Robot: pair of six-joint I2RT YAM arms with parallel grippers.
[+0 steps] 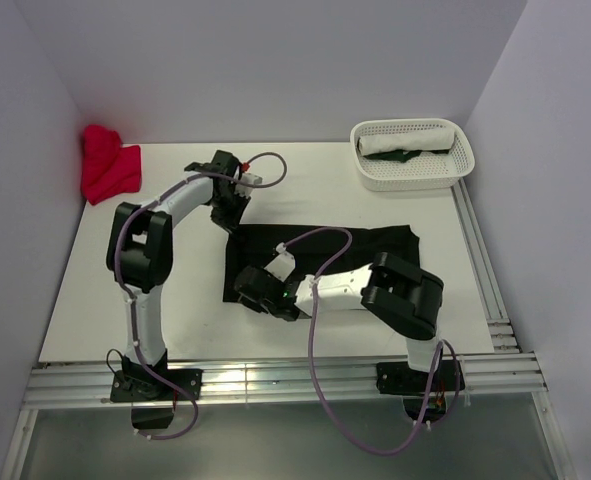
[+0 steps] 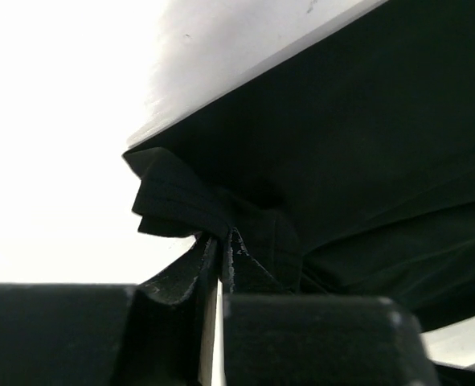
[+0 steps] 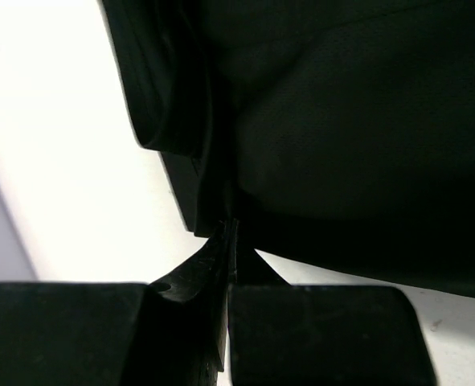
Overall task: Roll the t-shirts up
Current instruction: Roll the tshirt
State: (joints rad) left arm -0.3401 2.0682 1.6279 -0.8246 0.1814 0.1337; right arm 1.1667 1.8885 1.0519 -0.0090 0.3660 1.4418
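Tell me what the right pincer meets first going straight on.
The soft black fabric t-shirt: the right pincer is shut on its edge, with more of the cloth apparently straight ahead.

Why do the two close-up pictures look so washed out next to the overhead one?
Left wrist view: the table is blown out to pure white, the black t-shirt nearly featureless, the near fingers blurred. Right wrist view: same glare and crushed blacks. Top external view: even light, everything sharp.

The surface (image 1: pixel 95 280) carries a black t-shirt (image 1: pixel 375 245) spread at centre. Far left: bunched red t-shirt (image 1: pixel 108 165). Far right: white basket (image 1: pixel 412 183).
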